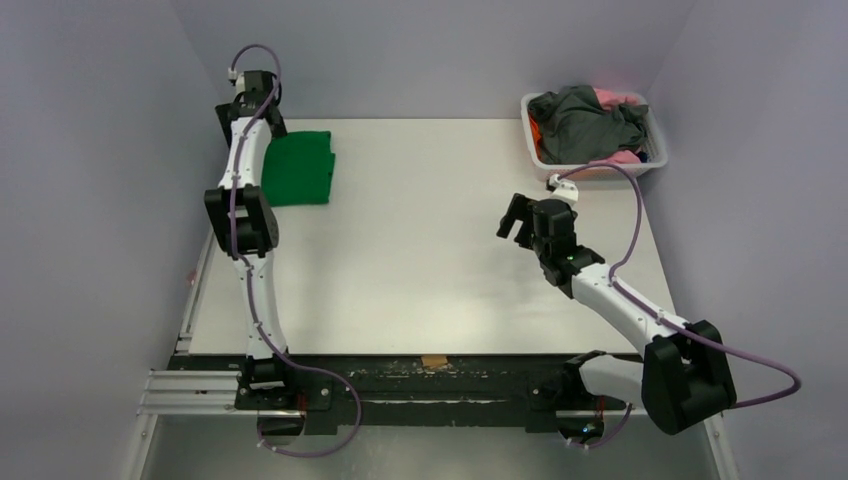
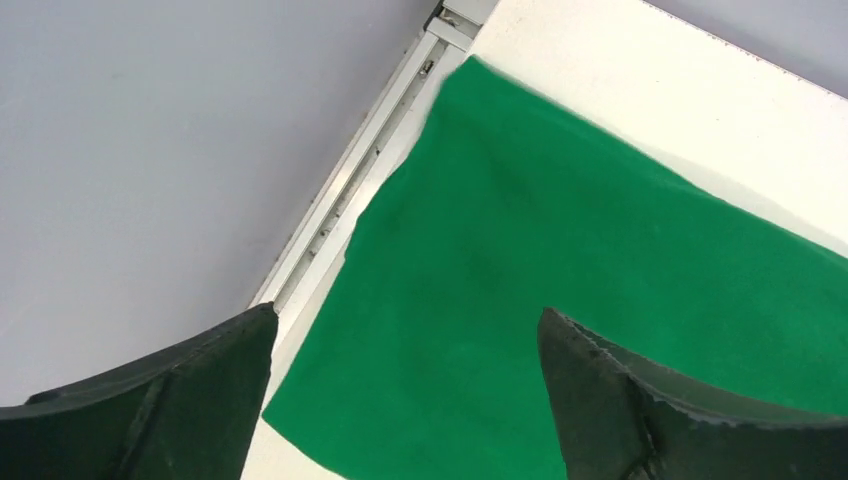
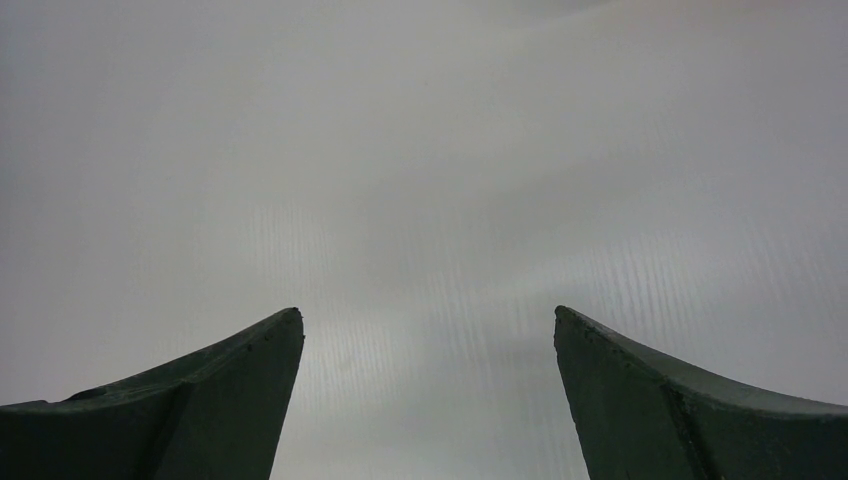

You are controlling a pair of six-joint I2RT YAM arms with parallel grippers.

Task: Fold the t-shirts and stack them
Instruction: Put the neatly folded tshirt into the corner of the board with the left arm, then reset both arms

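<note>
A bright green t-shirt [image 1: 300, 168] lies folded flat at the table's far left corner. My left gripper [image 1: 268, 118] hangs over its far-left edge. In the left wrist view the fingers [image 2: 407, 315] stand wide open above the green t-shirt [image 2: 560, 220], holding nothing. A dark grey t-shirt [image 1: 585, 120] is heaped in the white basket [image 1: 640, 165] at the far right, with pink [image 1: 612, 97] and orange [image 1: 536, 130] fabric showing beneath it. My right gripper [image 1: 515, 222] hovers open over the table's right half, in front of the basket; its wrist view shows only the open fingers [image 3: 428, 312] before a bare grey surface.
The white table [image 1: 420, 250] spreads between the two arms. A metal rail [image 2: 370, 150] runs along its left edge, right beside the green shirt. Grey walls close in on three sides. A small tan tag [image 1: 433, 361] sits at the near edge.
</note>
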